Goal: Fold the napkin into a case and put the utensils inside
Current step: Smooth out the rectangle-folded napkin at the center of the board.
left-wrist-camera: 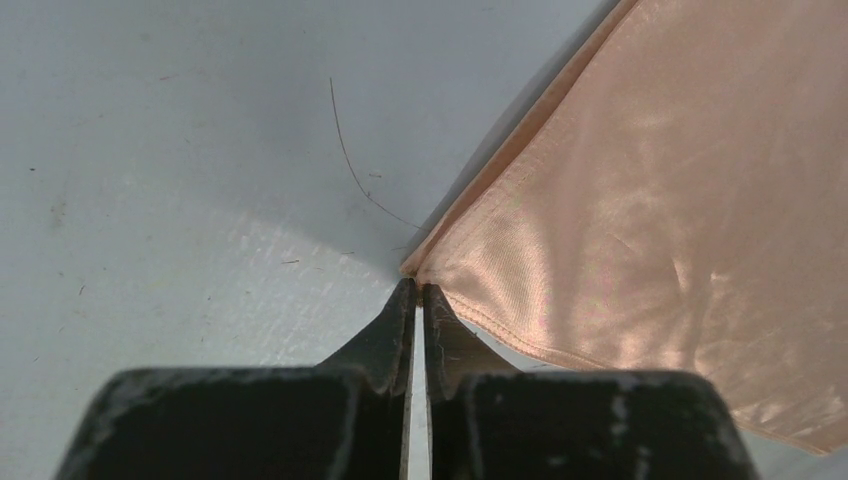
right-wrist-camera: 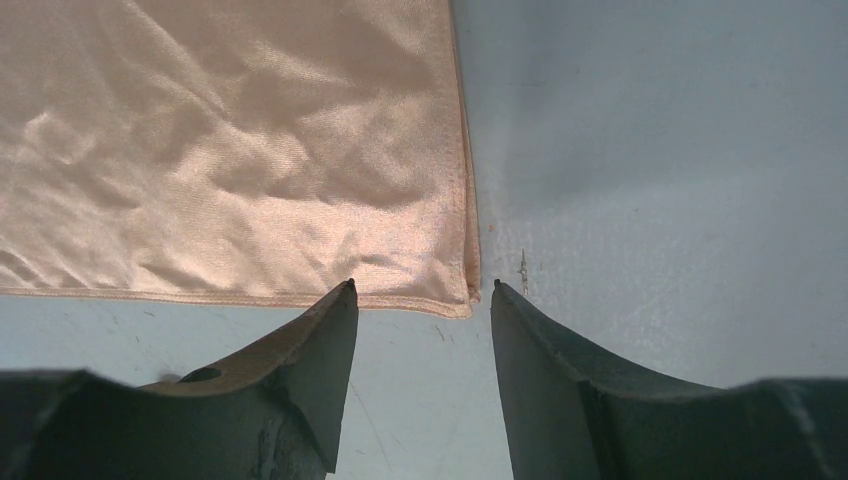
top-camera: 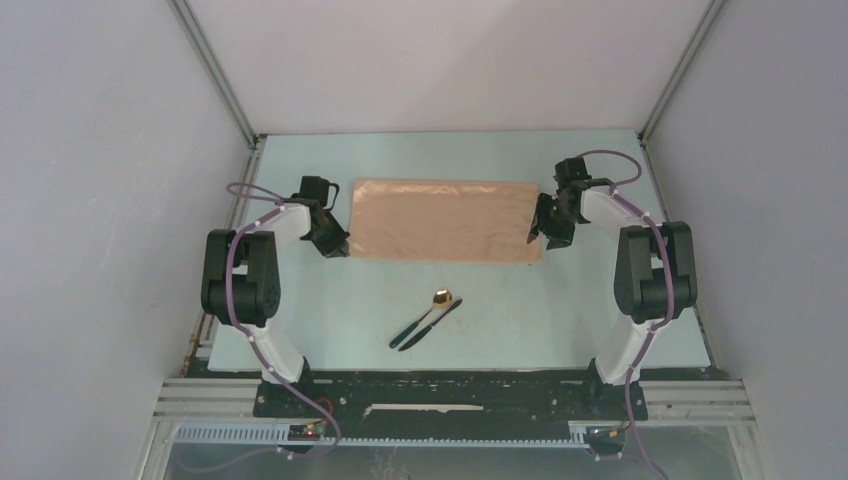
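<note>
The peach-tan napkin [top-camera: 445, 220] lies flat on the table as a wide folded rectangle. My left gripper [top-camera: 340, 248] sits at its near left corner. In the left wrist view the gripper [left-wrist-camera: 418, 285] is shut to a thin slit, its tips pinching the napkin [left-wrist-camera: 650, 220] corner between them. My right gripper [top-camera: 540, 238] is at the near right corner. In the right wrist view it [right-wrist-camera: 420, 288] stands open, its fingertips astride the corner of the napkin [right-wrist-camera: 230, 150]. The utensils lie nearer the arms: a gold-bowled spoon [top-camera: 438, 299] and a slim dark knife [top-camera: 446, 317].
The pale green table [top-camera: 600, 320] is enclosed by white walls with metal frame posts at the back corners. Both arm bases stand at the near edge. A loose thread [left-wrist-camera: 350, 160] lies on the table by the left corner of the napkin.
</note>
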Controlling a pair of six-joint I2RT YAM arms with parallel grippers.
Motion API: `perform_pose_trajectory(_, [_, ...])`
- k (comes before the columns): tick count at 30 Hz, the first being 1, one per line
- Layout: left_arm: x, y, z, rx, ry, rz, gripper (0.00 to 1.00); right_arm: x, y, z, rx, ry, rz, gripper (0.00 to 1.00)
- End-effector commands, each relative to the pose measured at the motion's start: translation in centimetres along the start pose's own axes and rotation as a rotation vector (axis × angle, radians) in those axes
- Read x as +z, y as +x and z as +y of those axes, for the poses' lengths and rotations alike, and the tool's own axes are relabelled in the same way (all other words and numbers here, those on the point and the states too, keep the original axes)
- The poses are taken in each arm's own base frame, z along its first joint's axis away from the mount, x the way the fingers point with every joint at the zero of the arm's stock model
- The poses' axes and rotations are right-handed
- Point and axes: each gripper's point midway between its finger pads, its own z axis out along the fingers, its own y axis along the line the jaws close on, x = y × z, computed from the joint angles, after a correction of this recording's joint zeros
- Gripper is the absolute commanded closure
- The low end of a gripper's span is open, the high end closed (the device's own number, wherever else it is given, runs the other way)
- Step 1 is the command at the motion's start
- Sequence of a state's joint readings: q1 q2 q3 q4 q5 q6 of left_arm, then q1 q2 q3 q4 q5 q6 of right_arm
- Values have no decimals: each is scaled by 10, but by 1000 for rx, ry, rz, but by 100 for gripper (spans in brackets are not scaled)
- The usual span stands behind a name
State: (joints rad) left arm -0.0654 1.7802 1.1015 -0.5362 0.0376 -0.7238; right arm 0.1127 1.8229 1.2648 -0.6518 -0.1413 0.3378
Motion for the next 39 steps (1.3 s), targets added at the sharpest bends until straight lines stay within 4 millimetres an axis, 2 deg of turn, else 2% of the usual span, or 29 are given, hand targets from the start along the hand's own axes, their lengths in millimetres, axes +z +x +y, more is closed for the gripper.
perform_pose_trajectory(1, [-6, -13, -12, 11, 42, -27, 94, 1, -4, 6, -22, -19, -15, 40])
perform_pose_trajectory(10, [-9, -20, -14, 2, 58, -41, 91, 4, -1, 9, -33, -22, -7, 40])
perform_pose_trajectory(15, [-10, -23, -9, -15, 51, -50, 89, 7, 1, 9, -37, -21, 1, 40])
perform_pose_trajectory(28, [-10, -29, -18, -16, 85, -52, 91, 8, 2, 12, -41, -26, 5, 40])
perform_pose_trajectory(35, [-5, -18, -6, -18, 56, -30, 90, 7, 2, 12, -46, -25, 2, 40])
perform_pose_trajectory(39, [-6, -18, -3, -16, 45, -32, 86, 6, 1, 12, -39, -28, -1, 39])
